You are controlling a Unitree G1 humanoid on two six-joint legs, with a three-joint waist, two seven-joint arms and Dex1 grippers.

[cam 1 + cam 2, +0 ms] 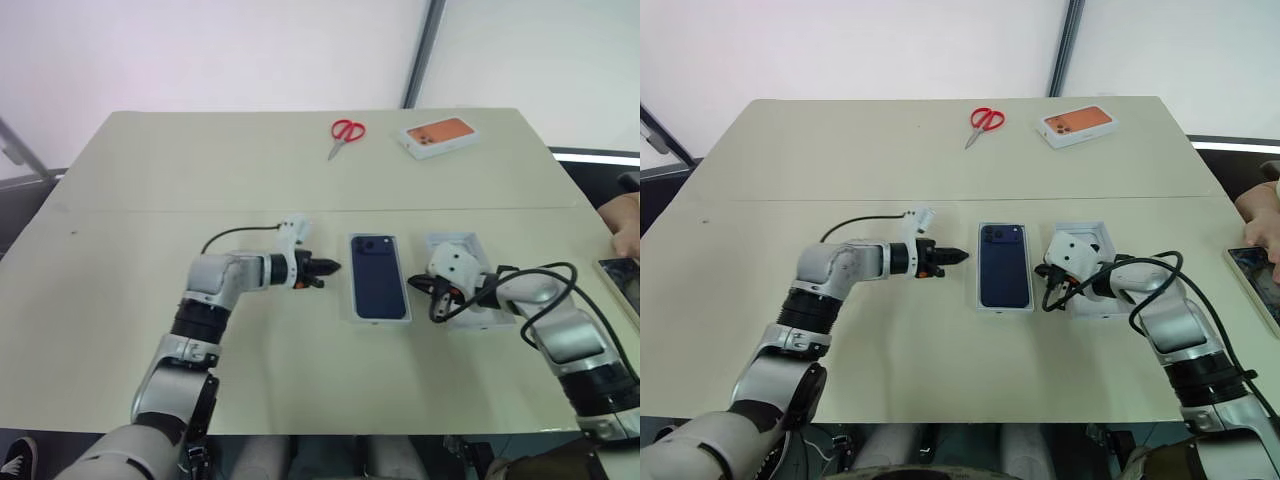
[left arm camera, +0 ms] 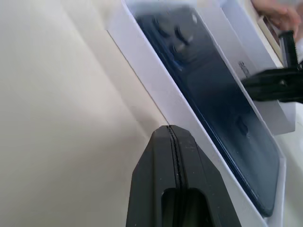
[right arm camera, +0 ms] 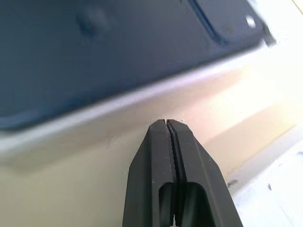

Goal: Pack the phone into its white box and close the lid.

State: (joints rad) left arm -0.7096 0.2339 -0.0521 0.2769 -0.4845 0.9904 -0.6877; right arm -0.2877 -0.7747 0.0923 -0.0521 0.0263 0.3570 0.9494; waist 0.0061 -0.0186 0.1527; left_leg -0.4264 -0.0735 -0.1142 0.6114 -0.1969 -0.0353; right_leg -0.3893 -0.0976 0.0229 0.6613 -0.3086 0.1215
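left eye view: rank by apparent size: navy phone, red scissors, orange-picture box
1. Slim dark navy-blue phone, lying in the shallow white box: largest.
2. White box with the orange phone picture.
3. Red-handled scissors: smallest.
The last two lie farther from the camera, so they look smaller.

Red-handled scissors (image 1: pixel 346 133) at the table's (image 1: pixel 150 180) far side, orange-pictured phone box (image 1: pixel 439 137) near them, a person's hand (image 1: pixel 628 228) at the right edge
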